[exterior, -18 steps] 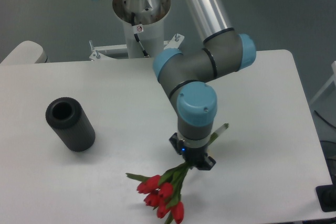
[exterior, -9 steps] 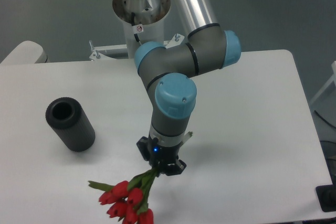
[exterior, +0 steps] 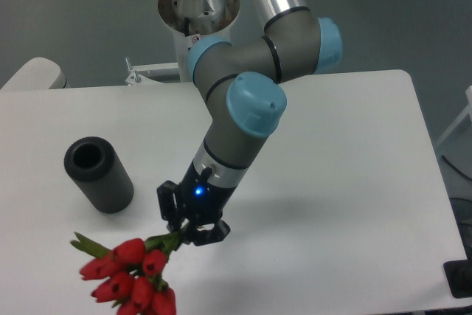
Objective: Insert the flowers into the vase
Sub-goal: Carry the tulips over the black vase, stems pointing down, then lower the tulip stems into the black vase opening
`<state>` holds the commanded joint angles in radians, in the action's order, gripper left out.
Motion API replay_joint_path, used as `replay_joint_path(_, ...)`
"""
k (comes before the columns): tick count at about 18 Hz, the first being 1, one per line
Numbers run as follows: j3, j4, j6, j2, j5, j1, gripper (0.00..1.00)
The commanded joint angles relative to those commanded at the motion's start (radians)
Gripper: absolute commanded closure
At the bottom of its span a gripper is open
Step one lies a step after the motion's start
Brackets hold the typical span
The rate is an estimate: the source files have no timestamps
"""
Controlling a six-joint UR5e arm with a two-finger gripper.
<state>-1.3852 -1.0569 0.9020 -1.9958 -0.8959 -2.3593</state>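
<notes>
The flowers, a bunch of red tulip buds on green stems, hang above the table's front left part with the buds pointing down and left. My gripper is shut on the stems just above the buds. The vase is a matte black cylinder standing at the left of the table, its round hole facing up. It stands up and to the left of the gripper, apart from the flowers. The stem ends are hidden behind the gripper.
The arm's base column rises behind the table's far edge. A white table carries the vase. A pale rounded object sits at the far left corner, and a dark object at the right edge.
The gripper has swung left and tilted, carrying the flowers from the front middle toward the front left, closer to the vase. The vase has not moved.
</notes>
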Motion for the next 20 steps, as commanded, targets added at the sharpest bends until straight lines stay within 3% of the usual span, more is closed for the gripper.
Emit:
replay_joint_path(4, -0.011, 0.0, -0.031, 0.049, 0.108, 0.006, 1.0)
replay_joint_path(7, -0.073, 0.008, -0.029, 0.086, 0.234, 0.003, 1.0)
replay_joint_path(10, -0.155, 0.066, -0.026, 0.141, 0.319, -0.005, 1.0)
replay_joint_path(14, -0.271, 0.19, -0.026, 0.204, 0.458, -0.015, 1.0)
replay_joint_path(20, -0.317, 0.198, -0.009, 0.236, 0.523, -0.018, 1.0)
